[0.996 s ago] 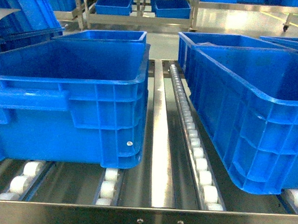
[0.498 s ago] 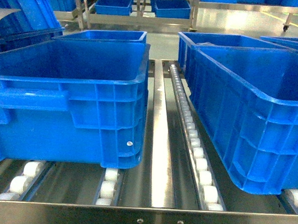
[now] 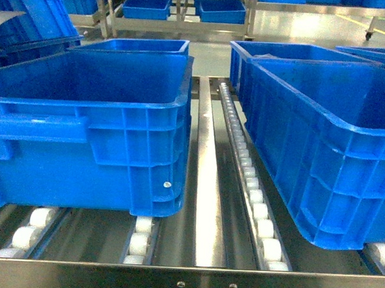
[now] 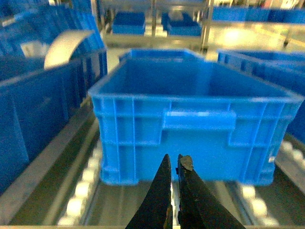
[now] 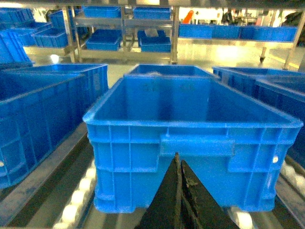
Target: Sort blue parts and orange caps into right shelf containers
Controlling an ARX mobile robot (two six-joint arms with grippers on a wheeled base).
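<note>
No blue parts or orange caps show in any view. Two large blue crates, one on the left (image 3: 91, 103) and one on the right (image 3: 323, 122), stand on the steel shelf (image 3: 208, 209) with its white rollers (image 3: 258, 205). Neither gripper appears in the head view. In the left wrist view my left gripper (image 4: 174, 160) is shut with nothing in it, low in front of a blue crate's handle wall (image 4: 190, 126). My right gripper (image 5: 179, 160) is shut and empty, just before another blue crate's front wall (image 5: 143, 148).
More blue crates stand behind and beside the near ones (image 3: 136, 45) and on racks across the aisle (image 3: 148, 6). A steel front rail (image 3: 185, 282) bounds the shelf. A bare steel strip runs between the two near crates. A white curved sheet (image 4: 64, 45) sits on the crates to the left.
</note>
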